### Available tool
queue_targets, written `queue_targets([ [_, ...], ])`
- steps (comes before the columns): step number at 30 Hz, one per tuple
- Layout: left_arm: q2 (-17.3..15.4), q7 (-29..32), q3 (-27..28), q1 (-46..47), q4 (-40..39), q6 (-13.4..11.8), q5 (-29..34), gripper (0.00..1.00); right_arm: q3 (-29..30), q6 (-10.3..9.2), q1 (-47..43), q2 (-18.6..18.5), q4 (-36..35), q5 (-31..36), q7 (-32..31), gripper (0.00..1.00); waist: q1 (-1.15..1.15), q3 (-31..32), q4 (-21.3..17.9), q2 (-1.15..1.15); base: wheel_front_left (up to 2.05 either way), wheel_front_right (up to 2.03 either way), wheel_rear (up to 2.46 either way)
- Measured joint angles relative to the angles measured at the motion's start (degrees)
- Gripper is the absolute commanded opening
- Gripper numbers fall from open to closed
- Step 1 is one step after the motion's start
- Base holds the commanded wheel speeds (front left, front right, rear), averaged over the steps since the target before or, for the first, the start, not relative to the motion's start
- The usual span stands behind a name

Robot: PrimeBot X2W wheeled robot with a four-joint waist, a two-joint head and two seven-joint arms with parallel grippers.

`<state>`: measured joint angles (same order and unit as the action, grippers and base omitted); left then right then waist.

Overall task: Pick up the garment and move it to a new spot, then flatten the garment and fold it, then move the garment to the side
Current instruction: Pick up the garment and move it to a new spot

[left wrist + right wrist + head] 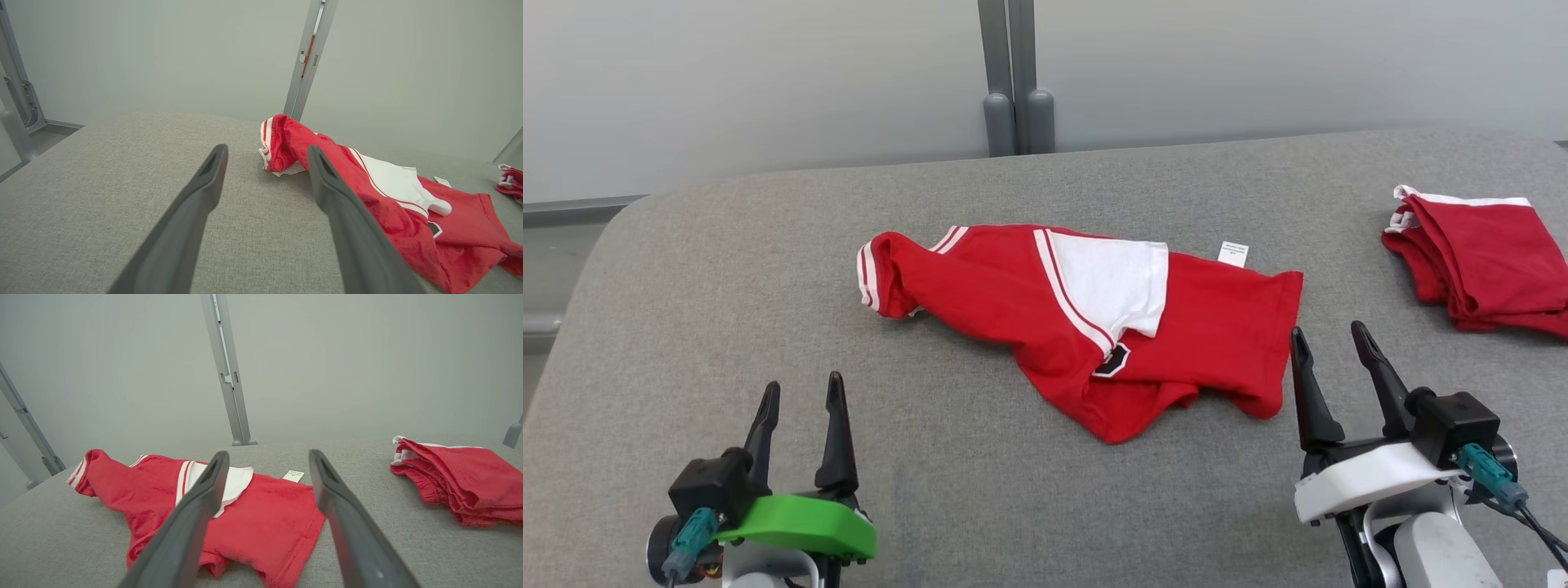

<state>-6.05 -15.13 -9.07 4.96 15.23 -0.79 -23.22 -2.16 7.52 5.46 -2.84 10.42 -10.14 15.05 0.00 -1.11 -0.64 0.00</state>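
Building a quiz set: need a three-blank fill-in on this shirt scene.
The crumpled shirt on the grey table is red with a ____ panel.
The left gripper and the right gripper are both ____.
The folded red pile lies at the robot's far ____.
Missing: white; open; right.

My head camera looks down on the bench; both wrist cameras skim low toward twelve, all sharing the shirt.
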Motion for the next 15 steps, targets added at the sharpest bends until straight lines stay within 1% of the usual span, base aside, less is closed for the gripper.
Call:
queue_targets([
  [5, 0.7, 0.0, 1.7, -2.4, -1.1, 0.0, 1.5, 1.00, -0.3, 0.00, -1.3, 0.0, -0.5, -0.9, 0.0, 1.00, 0.00, 0.1, -0.1, 0.00, 0.00, 0.00, 0.00],
  [15, 1.7, 0.0, 3.0, -3.2, -1.3, 0.8, 3.0, 1.00, -1.1, 0.00, -1.6, 0.0, -0.1, -1.5, 0.0, 1.00, 0.00, 0.4, -0.3, 0.00, 0.00, 0.00, 0.00],
])
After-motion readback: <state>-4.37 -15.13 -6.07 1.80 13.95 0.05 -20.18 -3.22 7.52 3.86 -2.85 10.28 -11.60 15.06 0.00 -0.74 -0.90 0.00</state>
